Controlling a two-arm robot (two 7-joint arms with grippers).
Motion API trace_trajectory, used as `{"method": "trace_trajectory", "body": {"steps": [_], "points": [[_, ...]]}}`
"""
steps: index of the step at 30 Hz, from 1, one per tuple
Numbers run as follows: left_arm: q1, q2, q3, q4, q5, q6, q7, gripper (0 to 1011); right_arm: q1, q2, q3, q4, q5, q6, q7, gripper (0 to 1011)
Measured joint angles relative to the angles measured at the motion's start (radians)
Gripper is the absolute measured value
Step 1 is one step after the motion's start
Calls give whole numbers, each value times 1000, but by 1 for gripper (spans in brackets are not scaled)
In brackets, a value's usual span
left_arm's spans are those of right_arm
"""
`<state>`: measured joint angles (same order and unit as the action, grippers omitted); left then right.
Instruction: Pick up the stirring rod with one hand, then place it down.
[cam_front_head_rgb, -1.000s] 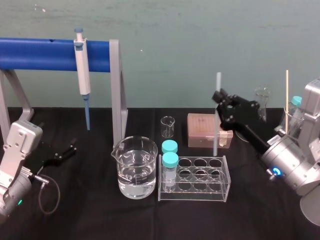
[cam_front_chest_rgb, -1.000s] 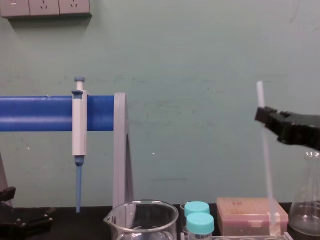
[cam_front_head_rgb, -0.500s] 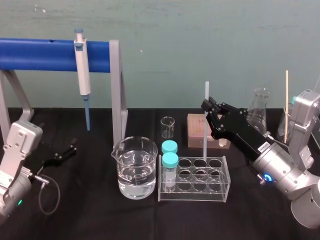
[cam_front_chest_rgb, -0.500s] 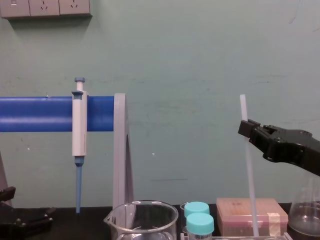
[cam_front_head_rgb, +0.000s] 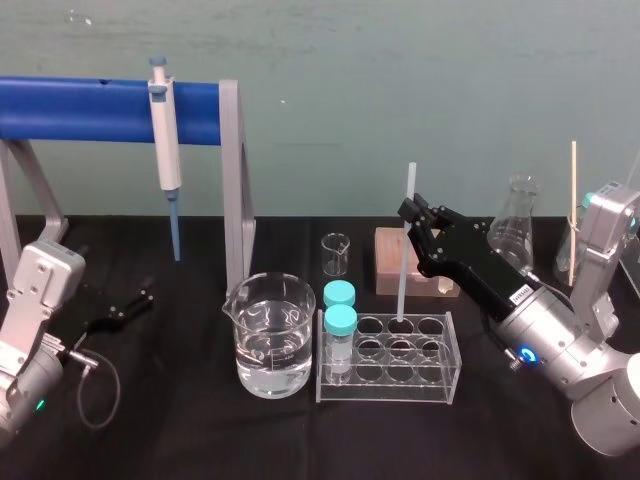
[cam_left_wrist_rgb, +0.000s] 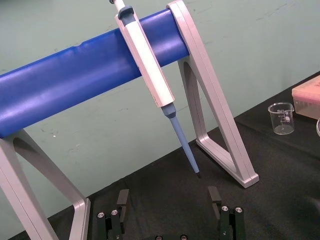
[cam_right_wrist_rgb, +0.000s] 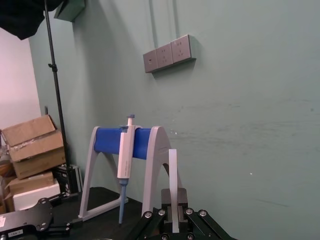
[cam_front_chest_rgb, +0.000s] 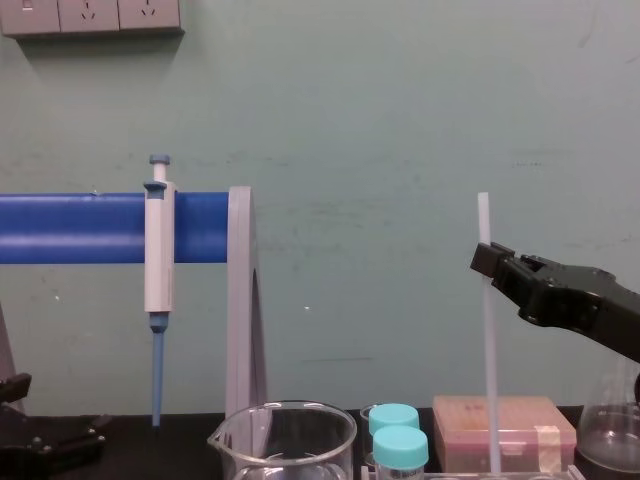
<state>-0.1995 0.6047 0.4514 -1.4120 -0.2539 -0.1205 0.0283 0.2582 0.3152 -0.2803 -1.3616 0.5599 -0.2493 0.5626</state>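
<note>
A: We had the stirring rod (cam_front_head_rgb: 404, 250) standing almost upright, its lower end down at the back row of the clear test-tube rack (cam_front_head_rgb: 400, 391) and its top poking out above the grip.

B: And the right gripper (cam_front_head_rgb: 411, 216) was reaching in from the robot's right, jaws clenched on the rod high up the shaft. From the chest camera we saw most of its length hanging free below.

A: We read that high hold as deliberate. It left the long end free to steer down past the capped vials (cam_front_head_rgb: 340, 322) and the water beaker (cam_front_head_rgb: 268, 335).

B: Was the tip inside a well, or only hovering at it?

A: We couldn't tell. We judged the placing half done, with the rod lowered but not let go.

B: Over on the left, the left gripper (cam_front_head_rgb: 122, 306) sat parked low on the black table near the pipette (cam_front_head_rgb: 164, 140), jaws spread wide and holding nothing.
</note>
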Motion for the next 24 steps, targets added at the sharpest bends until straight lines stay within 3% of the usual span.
{"method": "trace_trajectory", "body": {"steps": [15, 24], "points": [[0, 0, 0, 0, 0, 0, 0, 1000, 5, 1, -18, 23, -9, 0, -11, 62], [0, 0, 0, 0, 0, 0, 0, 1000, 13, -15, -25, 79, -24, -3, -28, 62]]}}
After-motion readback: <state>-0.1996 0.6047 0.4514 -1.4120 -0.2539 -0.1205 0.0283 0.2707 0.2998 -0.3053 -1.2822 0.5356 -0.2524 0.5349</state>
